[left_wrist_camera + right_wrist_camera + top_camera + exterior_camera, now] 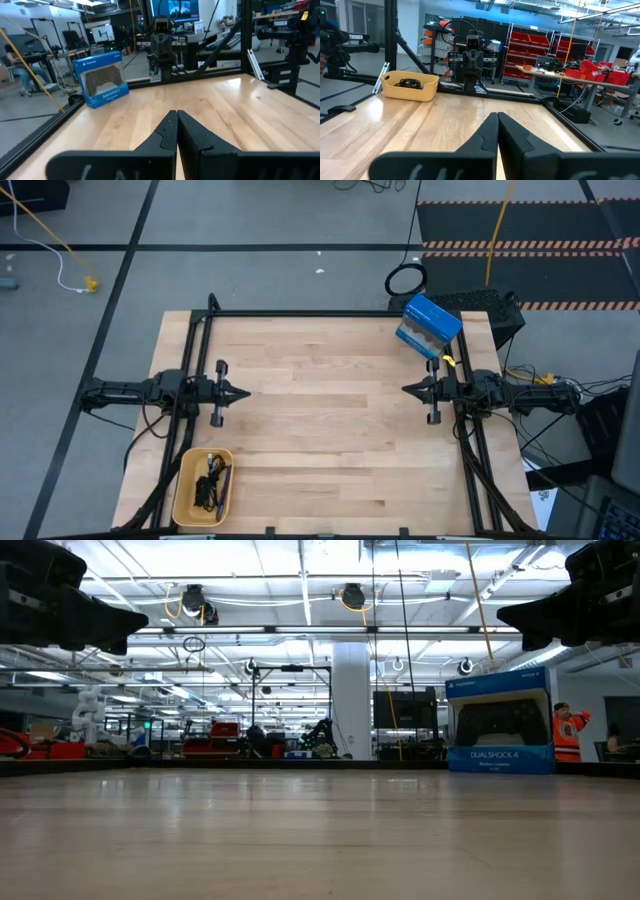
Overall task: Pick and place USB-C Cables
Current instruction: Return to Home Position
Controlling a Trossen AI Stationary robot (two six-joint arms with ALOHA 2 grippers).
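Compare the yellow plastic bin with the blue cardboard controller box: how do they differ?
The yellow plastic bin is open-topped and holds dark bundled cables; the blue cardboard controller box is closed. The bin sits roughly square to the edges of the wooden table; the box stands upright, turned askew. The bin is by the left arm, the box by the right. Both rest on the table, clear of the left gripper and right gripper.

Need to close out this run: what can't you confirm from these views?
- High view: cables in the yellow bin form a dark tangle, too small to count.
- Right wrist view: the bin's wall hides most of them.
- Low view: bin not in frame.
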